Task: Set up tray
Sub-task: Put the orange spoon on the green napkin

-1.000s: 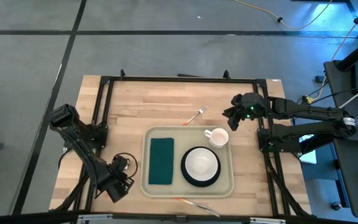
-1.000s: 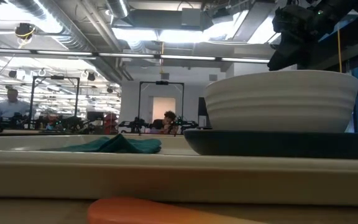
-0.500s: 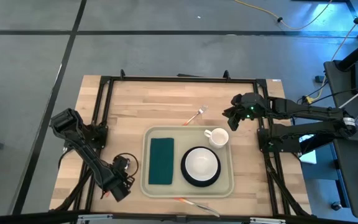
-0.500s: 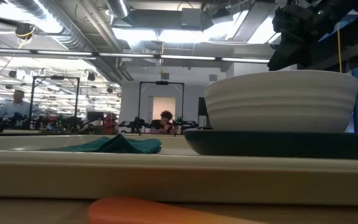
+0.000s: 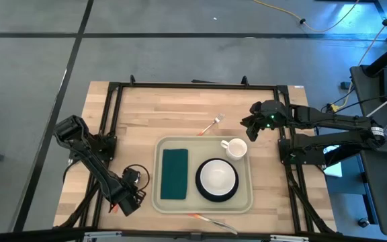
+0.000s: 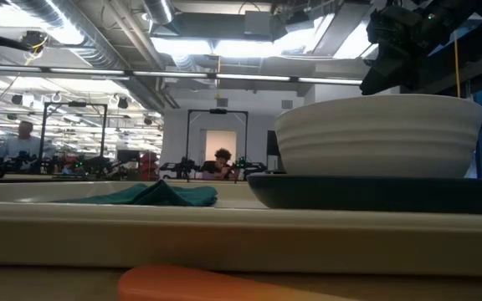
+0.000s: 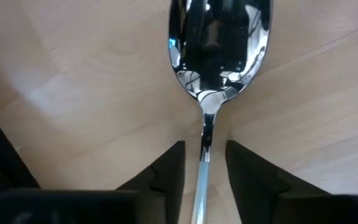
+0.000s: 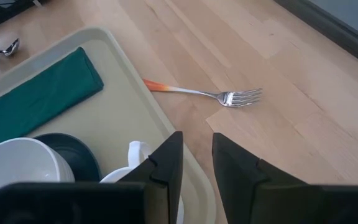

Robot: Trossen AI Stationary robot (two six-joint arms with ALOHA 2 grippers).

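The beige tray [image 5: 203, 202] lies mid-table and carries a dark green napkin [image 5: 174, 173], a white bowl [image 5: 217, 177] on a dark plate [image 6: 375, 192] and a white mug [image 5: 234, 148]. My left gripper [image 5: 123, 199] is low over the wood at the tray's near left. It is open, one finger on either side of the neck of a steel spoon [image 7: 219, 43]; the spoon [image 8: 10, 46] also shows far off in the right wrist view. My right gripper [image 5: 252, 125] hovers open beyond the tray's far right corner, above the mug. An orange-handled fork [image 8: 229, 98] lies flat beyond the tray's far rim.
Another orange-handled utensil [image 5: 207, 220] lies on the wood along the tray's near rim and fills the low view's foreground [image 6: 207, 284]. A black frame [image 5: 193, 85] borders the table. Bare wood lies left of the tray and along the far edge. People show in the room behind.
My left gripper has come down a little, to the spoon at the tray's near left. The right arm and the things on the tray have kept still.
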